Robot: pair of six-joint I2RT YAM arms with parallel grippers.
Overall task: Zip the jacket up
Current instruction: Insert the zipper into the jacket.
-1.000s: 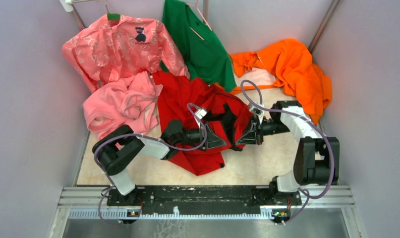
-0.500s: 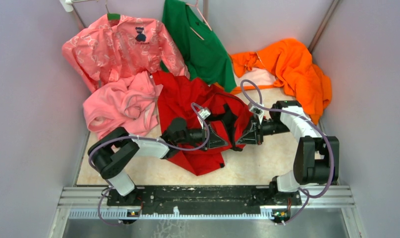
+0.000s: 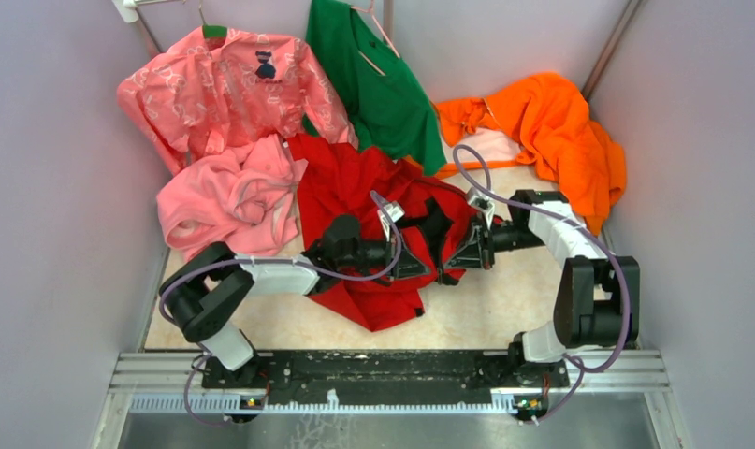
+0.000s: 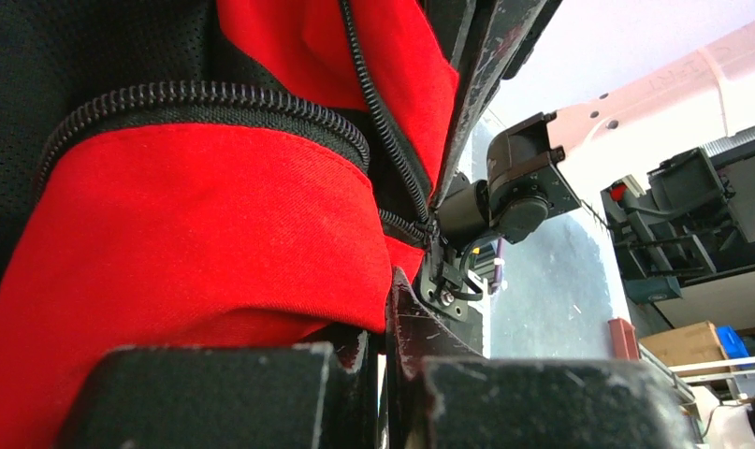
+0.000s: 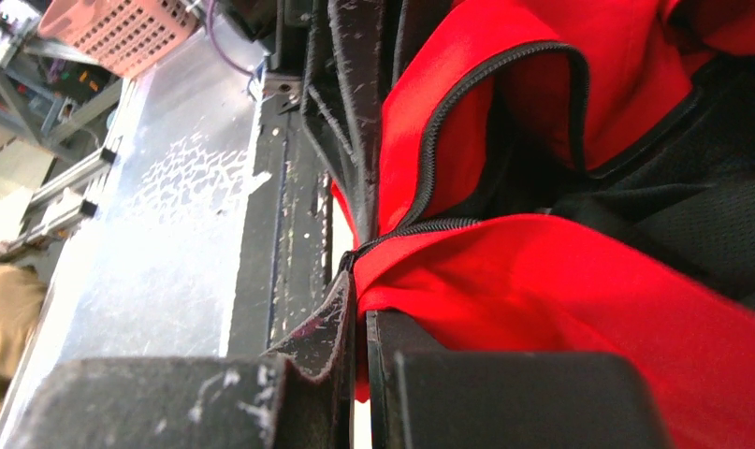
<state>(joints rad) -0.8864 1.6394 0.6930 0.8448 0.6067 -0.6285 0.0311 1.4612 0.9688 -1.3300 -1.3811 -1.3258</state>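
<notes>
Our left claw (image 3: 424, 269) is clenched on the jacket (image 3: 355, 187), its fingers pinching a fold of red cloth at the front edge. Our right claw (image 3: 450, 264) faces it, tip nearly to tip, and is clamped on the opposite front edge in the same way. In the right wrist view red cloth runs straight into that pinch.

Just past the claws the two halves of the zipper (image 4: 214, 96) come together at one point. From there they part at once and curve away from each other, with the dark lining (image 4: 36, 56) showing between them. We cannot tell whether the pin is seated in the slider, because that spot is small and partly hidden by the fingers.

The jacket lies crumpled in the middle of the table (image 3: 504, 309), between the pink garment (image 3: 224, 201) and the orange one (image 3: 560, 131). Its near front is gathered up between our claws.

We judge the task to be at its start. Both edges are in hand and brought together at the bottom, but no length of zipper is closed. Joining the ends and the whole upward pull remain.
</notes>
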